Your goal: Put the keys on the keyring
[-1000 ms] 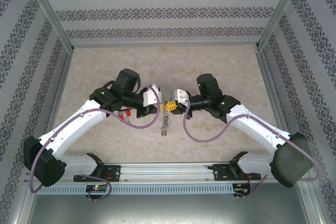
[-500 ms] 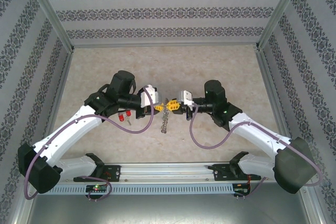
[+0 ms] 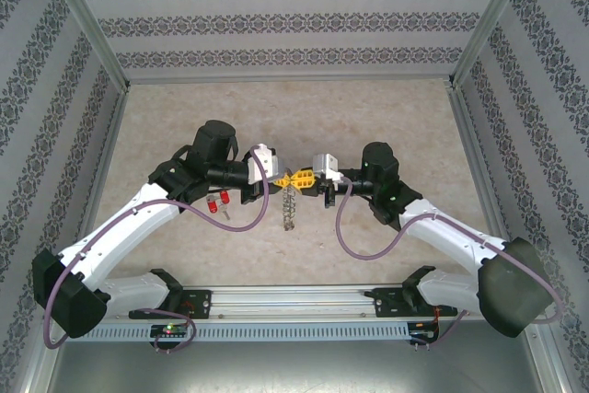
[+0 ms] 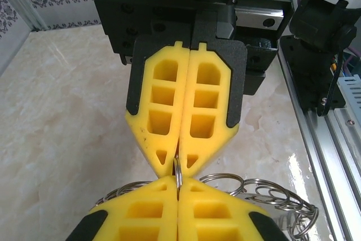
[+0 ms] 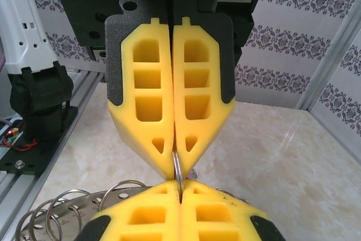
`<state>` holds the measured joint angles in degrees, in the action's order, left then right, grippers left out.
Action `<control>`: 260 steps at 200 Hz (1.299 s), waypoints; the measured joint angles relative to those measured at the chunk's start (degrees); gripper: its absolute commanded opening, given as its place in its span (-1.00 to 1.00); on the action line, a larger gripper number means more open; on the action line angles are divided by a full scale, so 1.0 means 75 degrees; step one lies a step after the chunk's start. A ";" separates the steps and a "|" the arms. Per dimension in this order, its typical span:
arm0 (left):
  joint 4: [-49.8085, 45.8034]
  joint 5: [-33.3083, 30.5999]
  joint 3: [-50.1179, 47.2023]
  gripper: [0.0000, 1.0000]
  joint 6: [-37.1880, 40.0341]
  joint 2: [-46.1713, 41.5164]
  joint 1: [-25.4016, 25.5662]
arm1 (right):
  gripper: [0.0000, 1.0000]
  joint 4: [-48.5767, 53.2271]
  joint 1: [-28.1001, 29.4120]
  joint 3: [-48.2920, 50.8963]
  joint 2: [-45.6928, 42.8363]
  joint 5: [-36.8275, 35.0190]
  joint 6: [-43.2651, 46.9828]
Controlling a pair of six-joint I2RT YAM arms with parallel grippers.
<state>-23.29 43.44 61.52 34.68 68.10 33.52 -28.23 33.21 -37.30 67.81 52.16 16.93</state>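
Starting at the left gripper [image 4: 177, 184]: closed narrow, yellow fingers [image 4: 141, 215] pressed together, pinching a thin wire loop of the keyring [image 4: 265, 195] in the seam between them. Met tip to tip by the right gripper [image 4: 178, 163], likewise squeezed together on that same loop from the opposite side.

From the left wrist: own fingers along the bottom edge, facing the right gripper above. Further loops of the keyring fanned out low and to the right of the tips, just beside the yellow fingers. Beyond them, pale marbled table [image 4: 56, 117] and a metal rail [image 4: 333, 139] at the right.

From the right wrist: same pinch mirrored, with the spare loops bunched at lower left instead and a patterned wall behind.

From the top camera: both arms reaching inward, meeting near mid-table, with the rest of the keyring trailing from the meeting point toward the near edge as a short silvery strand. Cannot tell whether its lower end touches the table. Added by this view as well: the keys [image 3: 219, 200], red-headed, lying on the table close under the left arm, well to the left of the keyring and touched by neither gripper. Too small from above to read how the fingers stand; settled by the wrist views.
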 measured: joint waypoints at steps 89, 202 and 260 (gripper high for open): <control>0.0149 0.0041 -0.0195 -0.72 0.0000 -0.0233 -0.0029 | -1.00 -0.0274 -0.0009 0.0041 0.0015 0.0166 -0.0044; -0.0959 -0.0568 0.0032 -1.00 0.0382 0.0020 -0.0035 | -0.46 0.3975 0.0495 -0.1871 0.0032 0.0219 0.2363; -0.1236 -0.0621 0.0076 -1.00 0.0539 0.0079 -0.0035 | -0.31 0.5426 0.0487 -0.2081 0.0417 -0.0417 0.2731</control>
<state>-32.56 38.79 62.08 38.72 68.69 33.26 12.47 36.86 -52.90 70.94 49.04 37.41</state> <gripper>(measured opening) 0.059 0.328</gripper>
